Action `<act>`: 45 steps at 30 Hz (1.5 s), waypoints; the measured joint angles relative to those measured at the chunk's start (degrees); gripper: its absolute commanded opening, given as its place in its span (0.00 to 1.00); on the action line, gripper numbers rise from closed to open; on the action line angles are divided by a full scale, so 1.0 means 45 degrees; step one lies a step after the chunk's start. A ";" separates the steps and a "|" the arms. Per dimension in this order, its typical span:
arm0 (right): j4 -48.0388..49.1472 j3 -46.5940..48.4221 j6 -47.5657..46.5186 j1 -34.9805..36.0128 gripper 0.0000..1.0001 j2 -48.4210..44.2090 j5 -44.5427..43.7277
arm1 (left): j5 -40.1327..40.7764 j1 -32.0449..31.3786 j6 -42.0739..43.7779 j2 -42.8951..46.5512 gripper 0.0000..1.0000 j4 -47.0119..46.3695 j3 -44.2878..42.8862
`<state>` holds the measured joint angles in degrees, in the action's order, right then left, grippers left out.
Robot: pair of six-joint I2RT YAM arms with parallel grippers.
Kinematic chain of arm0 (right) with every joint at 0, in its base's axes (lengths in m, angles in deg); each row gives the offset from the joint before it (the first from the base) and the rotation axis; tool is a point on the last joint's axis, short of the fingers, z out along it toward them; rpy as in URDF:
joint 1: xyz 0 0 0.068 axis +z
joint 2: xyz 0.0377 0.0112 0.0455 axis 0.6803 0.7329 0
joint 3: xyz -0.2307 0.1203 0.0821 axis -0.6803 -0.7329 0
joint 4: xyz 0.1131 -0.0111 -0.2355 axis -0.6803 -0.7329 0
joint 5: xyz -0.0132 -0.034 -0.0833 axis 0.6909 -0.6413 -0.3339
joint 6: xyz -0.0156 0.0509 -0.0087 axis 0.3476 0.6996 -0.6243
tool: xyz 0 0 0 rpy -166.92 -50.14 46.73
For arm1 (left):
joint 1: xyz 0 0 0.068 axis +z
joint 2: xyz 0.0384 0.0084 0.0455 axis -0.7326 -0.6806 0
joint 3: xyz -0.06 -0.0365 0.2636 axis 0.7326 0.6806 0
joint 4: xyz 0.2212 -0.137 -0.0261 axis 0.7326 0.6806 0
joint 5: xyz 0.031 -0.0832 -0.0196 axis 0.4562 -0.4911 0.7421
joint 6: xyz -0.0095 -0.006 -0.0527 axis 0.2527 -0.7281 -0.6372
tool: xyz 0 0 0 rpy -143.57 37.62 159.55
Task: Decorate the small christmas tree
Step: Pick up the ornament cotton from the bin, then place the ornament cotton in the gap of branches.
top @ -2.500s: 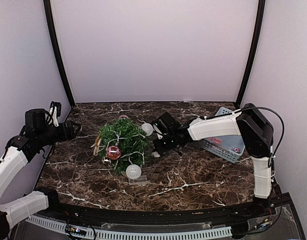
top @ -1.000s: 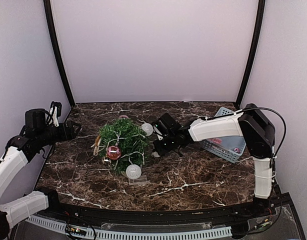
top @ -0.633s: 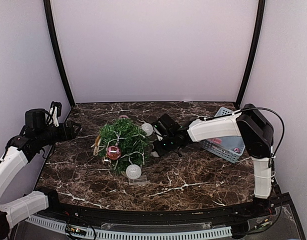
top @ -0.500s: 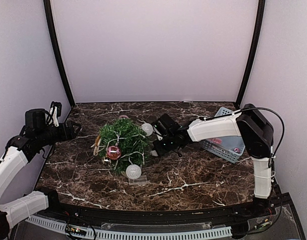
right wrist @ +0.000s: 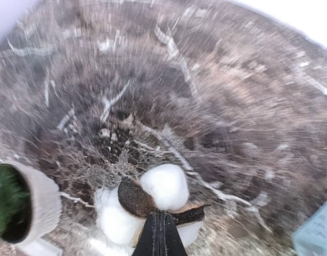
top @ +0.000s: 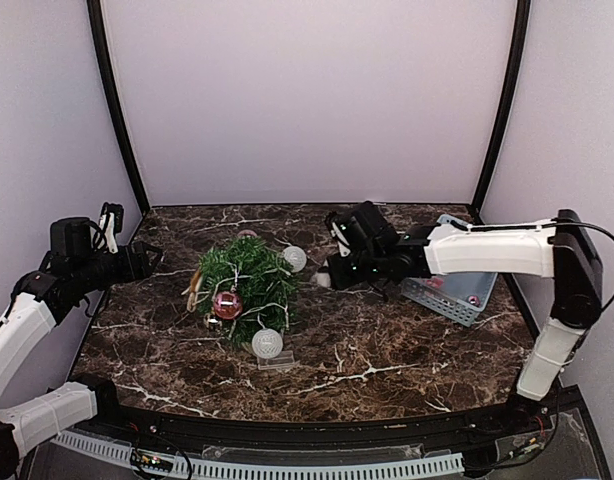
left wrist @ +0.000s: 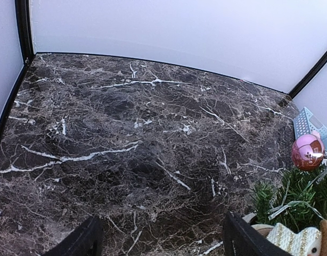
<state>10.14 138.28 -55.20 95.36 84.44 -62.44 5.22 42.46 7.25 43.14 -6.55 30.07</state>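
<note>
The small christmas tree (top: 249, 283) stands left of the table's middle and carries a pink ball (top: 227, 304) and two white balls (top: 267, 343). Just right of the tree, my right gripper (top: 331, 276) is shut on a white cotton boll ornament (right wrist: 164, 186) with brown husks, held above the marble. That wrist view is motion-blurred, with the tree's pale pot (right wrist: 43, 205) at its left edge. My left gripper (top: 147, 258) hovers open and empty at the table's left edge. The left wrist view catches the tree (left wrist: 291, 194) and a pink ball (left wrist: 307, 151) at lower right.
A blue perforated basket (top: 445, 287) with a pink ball inside sits at the right, behind my right forearm. A cream knitted ornament (left wrist: 297, 241) hangs low on the tree. A small clear stand (top: 277, 362) lies in front of the tree. Walls close in three sides.
My right gripper closed on the cotton ornament beside the tree's base, then drew back to the right and away from the tree with it. The left arm has not moved.
</note>
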 measured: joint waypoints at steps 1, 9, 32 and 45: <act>0.0005 -0.0301 0.0102 0.0000 0.00 -0.0627 -0.0131 | 0.0000 0.0000 0.0029 0.0000 0.80 -0.0019 0.0000; 0.0889 -0.3118 0.0568 0.0034 0.00 -0.5746 0.0141 | 0.0034 0.0068 0.0136 0.0340 0.80 -0.0219 0.0000; 0.4503 -0.4386 0.0486 0.4167 0.00 -0.6023 0.2278 | -0.0049 0.0073 0.0194 0.0753 0.80 -0.0393 0.0029; 0.5115 -0.3560 -0.0291 0.4172 0.00 -0.5377 0.2030 | -0.0053 0.0073 0.0194 0.0758 0.80 -0.0466 0.0029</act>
<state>33.15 122.26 -56.51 114.13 60.24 -53.30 4.98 42.79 8.13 46.55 -8.65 30.20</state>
